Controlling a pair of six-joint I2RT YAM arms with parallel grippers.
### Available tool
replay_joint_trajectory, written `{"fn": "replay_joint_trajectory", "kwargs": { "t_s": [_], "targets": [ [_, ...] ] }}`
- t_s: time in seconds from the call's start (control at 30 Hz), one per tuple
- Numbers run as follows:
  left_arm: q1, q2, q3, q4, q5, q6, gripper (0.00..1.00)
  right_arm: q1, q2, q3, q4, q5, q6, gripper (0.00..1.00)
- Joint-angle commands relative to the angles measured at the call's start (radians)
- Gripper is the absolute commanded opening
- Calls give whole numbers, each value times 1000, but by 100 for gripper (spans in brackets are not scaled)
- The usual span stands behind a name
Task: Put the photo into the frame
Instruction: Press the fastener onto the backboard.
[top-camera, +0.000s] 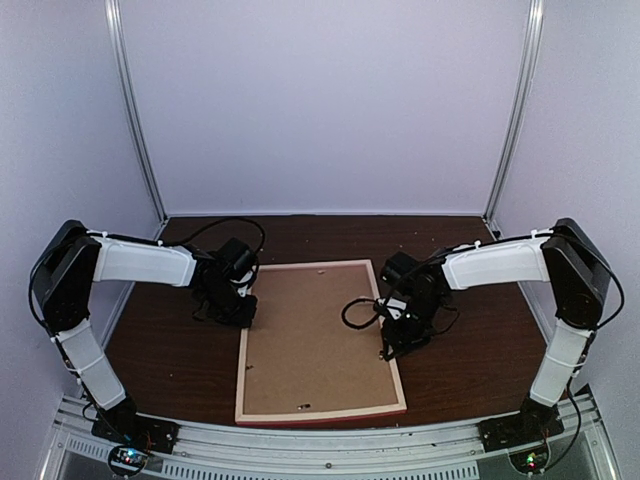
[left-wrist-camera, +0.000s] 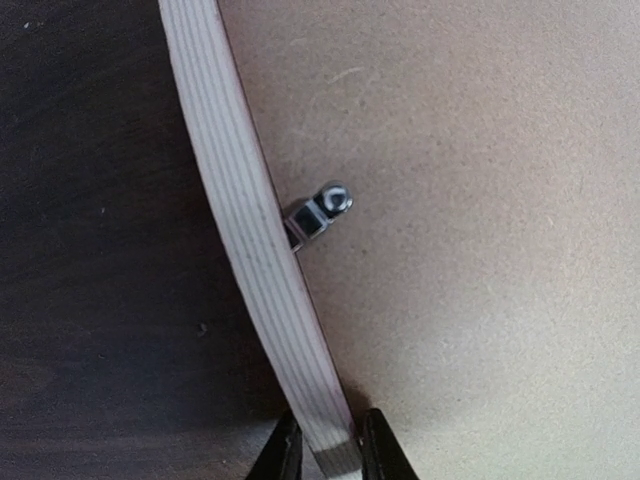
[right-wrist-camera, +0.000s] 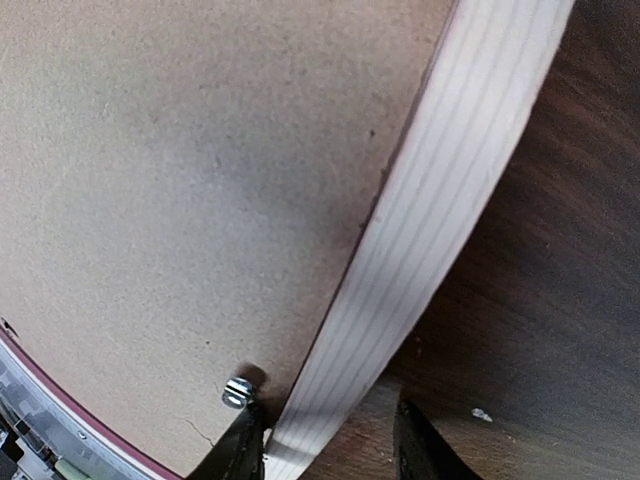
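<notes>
The frame (top-camera: 243, 352) lies face down in the middle of the table, its pale wood rail around a brown backing board (top-camera: 315, 335). The photo is out of view. My left gripper (top-camera: 240, 308) is at the frame's left rail (left-wrist-camera: 245, 230); in the left wrist view its fingers (left-wrist-camera: 283, 455) press both sides of that rail, so the left gripper (left-wrist-camera: 328, 450) is shut on it. My right gripper (top-camera: 390, 345) straddles the right rail (right-wrist-camera: 450, 190). One of the fingers (right-wrist-camera: 240, 450) is at the rail's inner edge and the other stands apart, leaving the right gripper (right-wrist-camera: 330, 445) open.
Small metal turn clips (left-wrist-camera: 320, 212) (right-wrist-camera: 238, 392) sit on the backing board (left-wrist-camera: 480, 200) beside the rails. Dark wooden table (top-camera: 480, 350) surrounds the frame. White walls and metal posts enclose the back and sides; a metal rail runs along the near edge.
</notes>
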Motion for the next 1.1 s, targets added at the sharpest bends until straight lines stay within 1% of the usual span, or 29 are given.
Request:
{"fn": "replay_joint_trajectory", "kwargs": {
  "t_s": [0.0, 0.27, 0.5, 0.73, 0.87, 1.07],
  "targets": [
    [-1, 36, -34, 44, 37, 37, 10, 3, 43, 31, 18, 76, 4, 43],
    [-1, 36, -37, 44, 33, 34, 11, 11, 69, 61, 52, 44, 10, 43],
    [-1, 33, -40, 44, 25, 34, 11, 44, 61, 51, 62, -4, 9, 44],
    [-1, 36, -37, 44, 21, 30, 11, 68, 59, 38, 75, -19, 20, 44],
    [-1, 35, -40, 44, 19, 28, 11, 73, 63, 34, 75, -21, 20, 45],
    [-1, 33, -40, 44, 15, 26, 11, 76, 48, 16, 73, -21, 26, 50]
  ]
}}
